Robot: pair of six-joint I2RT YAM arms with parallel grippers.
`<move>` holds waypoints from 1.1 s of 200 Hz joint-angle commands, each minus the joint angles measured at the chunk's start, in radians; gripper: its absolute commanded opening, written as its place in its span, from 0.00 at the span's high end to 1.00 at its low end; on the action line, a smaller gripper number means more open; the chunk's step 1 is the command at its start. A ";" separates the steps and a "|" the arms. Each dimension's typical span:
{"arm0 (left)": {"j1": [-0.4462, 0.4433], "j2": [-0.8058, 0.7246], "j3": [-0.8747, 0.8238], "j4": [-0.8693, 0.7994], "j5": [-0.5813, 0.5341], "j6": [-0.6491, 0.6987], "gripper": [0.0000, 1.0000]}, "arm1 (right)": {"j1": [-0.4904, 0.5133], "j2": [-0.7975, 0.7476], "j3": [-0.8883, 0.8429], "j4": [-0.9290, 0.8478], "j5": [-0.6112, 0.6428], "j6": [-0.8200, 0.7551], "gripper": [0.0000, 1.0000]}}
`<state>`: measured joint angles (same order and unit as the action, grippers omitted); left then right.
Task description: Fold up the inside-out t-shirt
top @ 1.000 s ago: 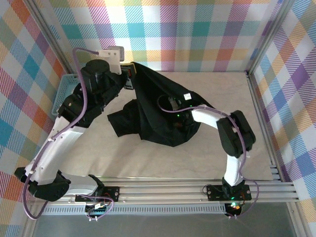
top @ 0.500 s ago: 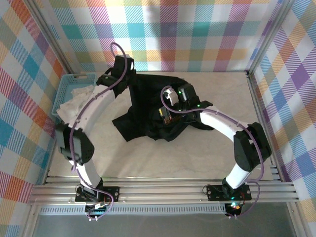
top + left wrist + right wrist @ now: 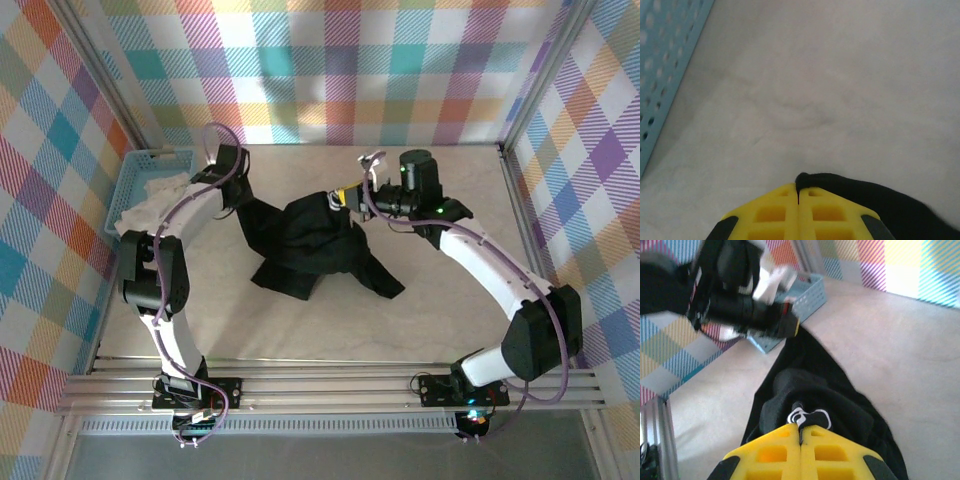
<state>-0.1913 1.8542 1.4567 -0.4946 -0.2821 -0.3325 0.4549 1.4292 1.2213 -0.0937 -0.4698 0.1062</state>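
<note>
Both arms have swung apart and toward the far half of the pale marbled bench (image 3: 450,320) over the last second: left claw (image 3: 243,195) now sits far left, near the light-blue perforated plastic basket (image 3: 135,175), right claw (image 3: 345,197) far centre. Large black cotton t-shirt (image 3: 310,245), held up high by the left claw a second ago, is now drawn out between the two claws, upper edge strung in a sagging line, lower part trailing in folds on the bench toward the near side. Left wrist view: yellow fingers of left claw (image 3: 798,192) pressed fully together, a nub of black t-shirt (image 3: 880,205) pinched at the tips, basket wall (image 3: 660,60) off to the side. Right wrist view: right claw (image 3: 800,432) likewise closed tight, nipping a fold of t-shirt (image 3: 805,375) that carries a small white print; fabric runs taut from there toward the other arm, basket (image 3: 810,292) beyond. Crumpled white cloth (image 3: 150,200) lies in the basket, untouched. Judgement: this is a spread-out step, not yet a fold; cloth remains bunched in the middle. Whether the pinched points are matching corners cannot be told. No other print visible.
</note>
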 commanded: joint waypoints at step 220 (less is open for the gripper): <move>-0.103 -0.213 -0.441 0.327 0.306 -0.171 1.00 | -0.058 -0.186 0.013 0.091 -0.088 0.048 1.00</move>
<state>-0.3187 1.6466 1.0821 -0.1501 0.1349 -0.4503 0.4019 1.2770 1.2789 -0.0990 -0.4786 0.1364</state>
